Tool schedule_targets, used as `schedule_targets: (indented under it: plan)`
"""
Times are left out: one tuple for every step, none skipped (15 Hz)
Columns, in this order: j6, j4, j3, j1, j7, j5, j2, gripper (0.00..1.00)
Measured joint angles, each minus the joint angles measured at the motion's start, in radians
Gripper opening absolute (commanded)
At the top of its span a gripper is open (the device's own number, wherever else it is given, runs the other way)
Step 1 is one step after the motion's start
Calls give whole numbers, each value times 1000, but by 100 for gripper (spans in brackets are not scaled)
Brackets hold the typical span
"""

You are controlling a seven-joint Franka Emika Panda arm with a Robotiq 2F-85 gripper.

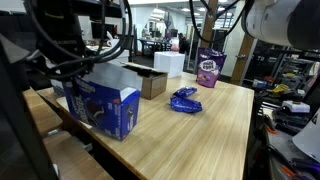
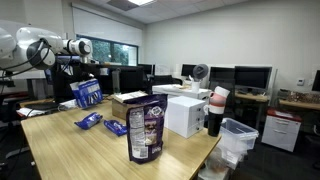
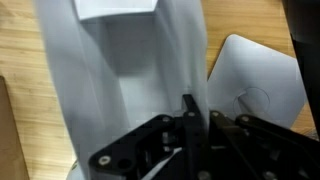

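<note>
My gripper (image 3: pixel 198 108) is shut, its two black fingers pressed together with a thin box wall between them. It hangs just above an open box with a white inside (image 3: pixel 130 70), holding the box's right wall. A white flap (image 3: pixel 255 85) lies out to the right on the wooden table. In an exterior view the arm reaches in from the left and the gripper (image 2: pixel 85 62) sits over the blue box (image 2: pixel 87 92). The same blue box (image 1: pixel 105 100) hangs tilted over the near left of the table.
Blue snack packets (image 1: pixel 185 100) (image 2: pixel 88 121) lie mid-table. A purple bag (image 1: pixel 209 68) (image 2: pixel 146 130) stands upright near the table's end. A cardboard box (image 1: pixel 152 85) (image 2: pixel 130 100) and a white box (image 1: pixel 168 63) (image 2: pixel 185 115) sit nearby. A bin (image 2: pixel 238 140) stands beyond the table edge.
</note>
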Motion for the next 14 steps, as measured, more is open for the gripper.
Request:
schedule_targets:
  plan:
    - [-20, 22, 8, -2, 11, -16, 7, 5]
    - [-31, 35, 14, -4, 18, -27, 11, 5]
    - [-36, 38, 19, -5, 24, -36, 12, 5]
    - [-36, 37, 23, -6, 32, -43, 12, 5]
    - [-36, 36, 24, -6, 42, -51, 12, 5]
    - [-36, 34, 25, -8, 58, -60, 13, 5]
    - [-36, 34, 26, -10, 68, -65, 14, 5]
    - [-37, 34, 26, -14, 80, -71, 16, 5]
    - [-39, 33, 26, -17, 92, -77, 17, 5]
    - [-44, 33, 26, -21, 105, -83, 19, 5]
    - [-55, 32, 25, -26, 122, -95, 21, 5]
    - [-69, 31, 24, -30, 139, -109, 24, 5]
    - [-87, 29, 22, -34, 154, -119, 26, 5]
    - [-111, 24, 19, -40, 176, -133, 29, 5]
